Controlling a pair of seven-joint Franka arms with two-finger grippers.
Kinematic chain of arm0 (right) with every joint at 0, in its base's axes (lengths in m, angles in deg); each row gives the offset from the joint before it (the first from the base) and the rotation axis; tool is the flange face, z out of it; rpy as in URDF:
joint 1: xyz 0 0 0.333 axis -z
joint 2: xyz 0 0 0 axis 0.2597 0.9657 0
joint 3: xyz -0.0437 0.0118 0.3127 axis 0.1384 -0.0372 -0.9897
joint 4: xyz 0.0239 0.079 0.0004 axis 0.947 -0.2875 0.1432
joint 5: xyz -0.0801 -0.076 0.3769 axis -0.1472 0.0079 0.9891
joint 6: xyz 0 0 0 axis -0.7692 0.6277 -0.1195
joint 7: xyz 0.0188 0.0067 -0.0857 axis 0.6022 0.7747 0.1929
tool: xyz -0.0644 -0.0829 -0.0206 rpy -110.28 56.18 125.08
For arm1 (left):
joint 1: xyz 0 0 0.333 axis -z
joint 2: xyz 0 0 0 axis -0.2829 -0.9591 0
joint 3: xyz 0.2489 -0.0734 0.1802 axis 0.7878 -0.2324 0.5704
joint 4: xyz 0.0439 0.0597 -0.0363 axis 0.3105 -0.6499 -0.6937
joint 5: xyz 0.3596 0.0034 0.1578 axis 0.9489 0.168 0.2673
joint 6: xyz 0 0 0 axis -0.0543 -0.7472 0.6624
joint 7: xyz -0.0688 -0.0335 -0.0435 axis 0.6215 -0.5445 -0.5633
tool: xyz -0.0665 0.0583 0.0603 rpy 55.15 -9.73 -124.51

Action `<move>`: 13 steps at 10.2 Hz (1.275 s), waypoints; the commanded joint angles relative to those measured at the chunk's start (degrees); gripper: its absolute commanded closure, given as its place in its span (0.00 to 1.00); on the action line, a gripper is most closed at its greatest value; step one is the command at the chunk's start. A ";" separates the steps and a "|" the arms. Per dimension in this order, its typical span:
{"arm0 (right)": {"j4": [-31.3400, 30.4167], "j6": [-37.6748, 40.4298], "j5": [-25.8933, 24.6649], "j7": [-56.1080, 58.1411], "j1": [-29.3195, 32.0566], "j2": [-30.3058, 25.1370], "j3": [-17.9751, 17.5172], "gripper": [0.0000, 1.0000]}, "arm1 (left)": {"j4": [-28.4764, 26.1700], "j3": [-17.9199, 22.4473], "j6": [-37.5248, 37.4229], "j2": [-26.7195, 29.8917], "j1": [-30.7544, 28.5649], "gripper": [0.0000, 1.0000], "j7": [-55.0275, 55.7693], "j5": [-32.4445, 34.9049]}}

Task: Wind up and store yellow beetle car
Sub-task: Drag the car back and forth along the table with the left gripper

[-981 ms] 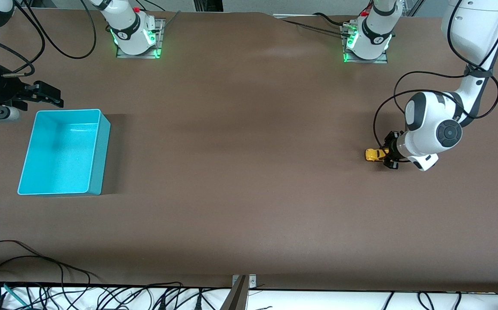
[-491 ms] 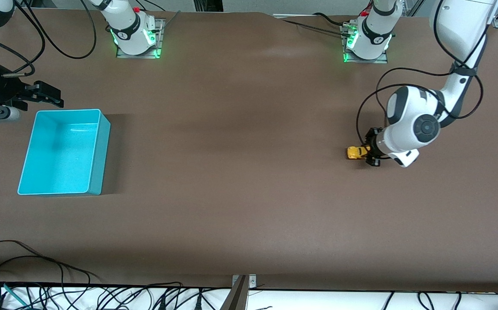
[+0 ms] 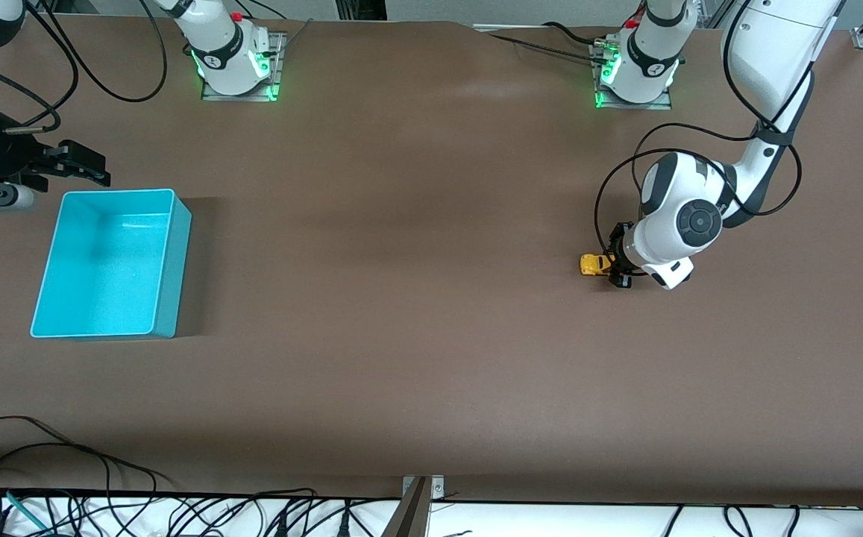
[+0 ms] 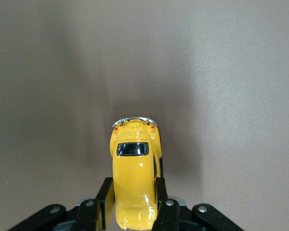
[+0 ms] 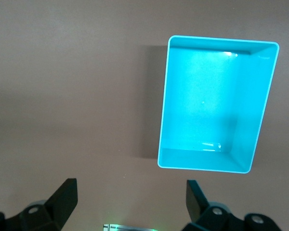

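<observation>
The yellow beetle car (image 3: 592, 264) is tiny and rounded, with a dark window, and sits low at the table surface toward the left arm's end. My left gripper (image 3: 612, 265) is shut on it. In the left wrist view the black fingers (image 4: 106, 198) press both sides of the yellow beetle car (image 4: 134, 166), whose chrome bumper points away from the gripper (image 4: 133, 195). I cannot tell whether its wheels touch the table. My right gripper (image 3: 82, 165) waits open beside the turquoise bin (image 3: 107, 261); its fingertips (image 5: 66, 192) stand wide apart with nothing between them, gripper (image 5: 131, 192).
The turquoise bin (image 5: 212, 103) holds nothing and stands toward the right arm's end of the table. The two arm bases (image 3: 237, 56) (image 3: 636, 67) stand along the table's back edge. Loose cables (image 3: 66, 477) lie at the table edge nearest the front camera.
My left gripper has carried the yellow beetle car along the table toward the right arm's end, still shut on it. The right arm has not moved.
</observation>
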 commanded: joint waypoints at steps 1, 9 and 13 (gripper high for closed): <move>1.19 0.28 -0.11 0.67 0.14 0.39 -0.10 0.00 | -0.02 0.17 2.07 -2.69 -0.96 1.00 -0.46 4.88; 1.19 0.28 -0.11 0.67 0.14 0.39 -0.10 0.00 | 0.24 0.70 1.54 -4.28 -8.34 1.00 -5.75 4.90; 1.19 0.28 -0.11 0.67 0.14 0.39 -0.10 0.00 | 0.68 0.70 2.42 -5.68 -13.78 1.00 -6.63 7.35</move>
